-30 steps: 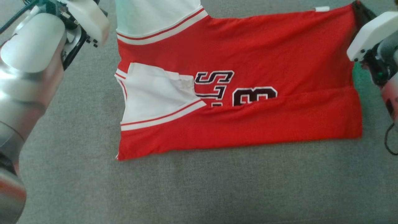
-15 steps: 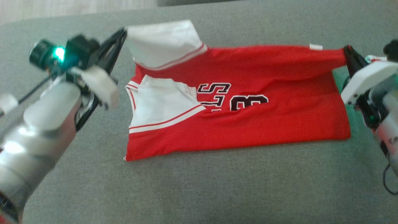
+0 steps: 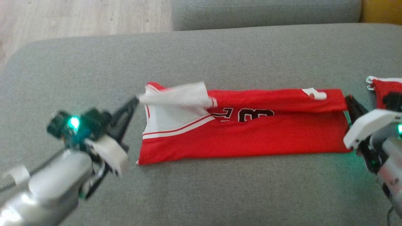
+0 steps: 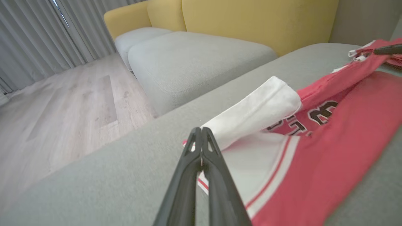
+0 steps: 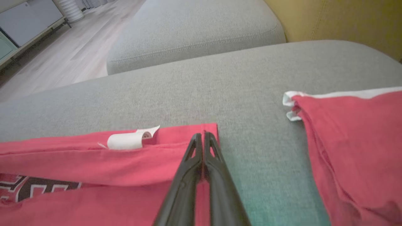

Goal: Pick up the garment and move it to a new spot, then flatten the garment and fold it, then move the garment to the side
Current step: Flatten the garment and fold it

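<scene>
The garment (image 3: pixel 251 138) is a red jersey with white sleeve panels and black lettering, lying on a grey sofa cushion (image 3: pixel 220 194). Its far edge is raised and partly laid over the near half, so the lettering is half covered. My left gripper (image 3: pixel 136 101) is shut on the corner of the white sleeve (image 3: pixel 176 95) at the garment's left end. In the left wrist view the left gripper (image 4: pixel 201 133) pinches that white fabric (image 4: pixel 257 113). My right gripper (image 3: pixel 347 99) is shut on the red hem corner at the right end. In the right wrist view the right gripper (image 5: pixel 203 137) clamps it beside a white tag (image 5: pixel 125 141).
A second red and white garment (image 3: pixel 384 89) lies on the cushion just right of my right gripper, also in the right wrist view (image 5: pixel 345 141). Another grey cushion (image 3: pixel 267 12) sits behind, with wood floor (image 3: pixel 78 18) at the far left and a yellow sofa (image 4: pixel 251 18).
The head camera has tilted up, so the whole picture shifted. Both grippers carried the garment's far edge toward the near side, and the fold now covers more of the lettering.
</scene>
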### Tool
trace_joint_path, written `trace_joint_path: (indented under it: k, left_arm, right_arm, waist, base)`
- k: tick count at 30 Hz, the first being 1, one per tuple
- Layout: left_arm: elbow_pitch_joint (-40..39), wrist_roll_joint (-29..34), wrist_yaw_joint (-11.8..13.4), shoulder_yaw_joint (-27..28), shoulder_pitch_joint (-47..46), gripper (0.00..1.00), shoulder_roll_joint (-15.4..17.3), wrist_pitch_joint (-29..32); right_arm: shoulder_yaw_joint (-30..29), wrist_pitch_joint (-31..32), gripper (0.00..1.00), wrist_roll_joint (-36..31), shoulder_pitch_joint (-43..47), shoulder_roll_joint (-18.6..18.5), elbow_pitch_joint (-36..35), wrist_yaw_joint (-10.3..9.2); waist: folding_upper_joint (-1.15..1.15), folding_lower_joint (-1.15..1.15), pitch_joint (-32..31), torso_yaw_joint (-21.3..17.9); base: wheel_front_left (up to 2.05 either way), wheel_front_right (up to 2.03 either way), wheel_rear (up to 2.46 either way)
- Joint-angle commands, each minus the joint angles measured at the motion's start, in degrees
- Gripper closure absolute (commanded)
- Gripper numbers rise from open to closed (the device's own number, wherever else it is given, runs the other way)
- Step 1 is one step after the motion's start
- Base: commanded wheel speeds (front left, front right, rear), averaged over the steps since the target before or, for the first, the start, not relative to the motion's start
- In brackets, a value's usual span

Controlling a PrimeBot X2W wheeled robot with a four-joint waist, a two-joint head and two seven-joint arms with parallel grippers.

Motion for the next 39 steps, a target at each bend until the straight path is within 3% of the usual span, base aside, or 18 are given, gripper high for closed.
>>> trace_joint_path:
  k: [1, 9, 10, 11, 12, 13, 14, 15, 19, 22, 25, 31, 39]
  left_arm:
    - [-1.7, -0.5, 1.1, 2.2, -0.8, 1.00, 2.8, 0.0]
    - [-8.2, -2.6, 6.1, 1.4, 8.8, 1.00, 4.5, -0.4]
    - [-8.3, -2.9, 6.6, 1.7, 9.6, 1.00, 4.3, -0.7]
    - [-8.4, -3.2, 7.0, 2.0, 10.4, 1.00, 4.1, -1.0]
    - [-8.3, -3.4, 7.2, 2.3, 11.1, 0.81, 3.8, -1.3]
    - [-8.2, -3.6, 7.6, 2.7, 11.9, 0.67, 3.4, -1.5]
    - [-8.0, -3.5, 8.1, 3.2, 12.5, 0.16, 3.0, -1.8]
    - [-7.9, -3.4, 8.7, 3.9, 13.3, 0.00, 2.5, -2.0]
    - [-9.2, -1.2, 12.9, 9.8, 17.8, 0.00, -0.3, -2.3]
    - [-12.1, 3.5, 16.0, 17.1, 23.5, 0.00, -2.6, -2.4]
    - [-14.8, 9.3, 17.5, 23.3, 29.1, 0.00, -4.9, -2.4]
    - [-18.4, 17.3, 16.5, 31.6, 36.5, 0.00, -8.9, -2.4]
    - [-20.5, 25.9, 13.1, 38.7, 42.4, 0.00, -14.1, -2.4]
  right_arm:
    - [0.1, -1.2, 1.00, 0.2, 0.8, -1.1, -0.6, 0.37]
    - [-0.4, -1.9, 1.00, 0.4, 4.9, 1.1, 1.9, 0.37]
    - [-0.5, -2.1, 0.66, 0.3, 5.2, 1.5, 2.3, 0.37]
    - [-0.6, -2.4, 0.24, 0.2, 5.5, 1.8, 2.7, 0.37]
    - [-1.0, -2.9, 0.00, 0.2, 5.7, 2.0, 3.3, 0.37]
    - [-1.4, -3.6, 0.00, 0.0, 5.9, 2.3, 3.9, 0.37]
    - [-1.9, -4.1, 0.00, -0.2, 6.2, 2.7, 4.4, 0.37]
    - [-2.3, -4.6, 0.00, -0.5, 6.6, 3.1, 4.8, 0.37]
    - [-5.6, -5.2, 0.00, -1.8, 8.5, 4.5, 4.9, 0.37]
    - [-10.5, -5.3, 0.00, -4.5, 11.0, 5.0, 2.4, 0.37]
    - [-16.1, -5.3, 0.00, -7.7, 14.4, 6.1, -0.2, 0.37]
    - [-24.7, -5.3, 0.00, -13.3, 19.0, 8.1, -3.4, 0.37]
    - [-35.5, -5.3, 0.00, -19.9, 18.6, 9.5, -2.6, 0.37]
  waist:
    - [0.00, 0.01, -0.3, 0.2]
    - [0.00, 0.01, -1.4, 0.4]
    - [0.00, 0.01, -1.6, 0.4]
    - [0.00, 0.01, -1.9, 0.3]
    - [0.00, 0.01, -2.1, 0.2]
    - [0.00, 0.01, -2.4, 0.1]
    - [0.00, 0.01, -2.8, 0.0]
    - [0.00, 0.01, -3.3, -0.1]
    - [0.00, 0.01, -5.2, -1.0]
    - [0.00, 0.01, -6.6, -1.8]
    - [0.00, 0.01, -7.6, -2.1]
    - [0.00, 0.01, -9.1, -1.2]
    - [0.00, 0.01, -8.9, 3.9]
  base:
    - [0.00, 0.00, 0.00]
    - [0.00, 0.00, 0.00]
    - [0.00, 0.00, 0.00]
    - [0.00, 0.00, 0.00]
    - [0.00, 0.00, 0.00]
    - [0.00, 0.00, 0.00]
    - [0.00, 0.00, 0.00]
    - [0.00, 0.00, 0.00]
    - [0.00, 0.00, 0.00]
    - [0.00, 0.00, 0.00]
    - [0.00, 0.00, 0.00]
    - [0.00, 0.00, 0.00]
    - [0.00, 0.00, 0.00]
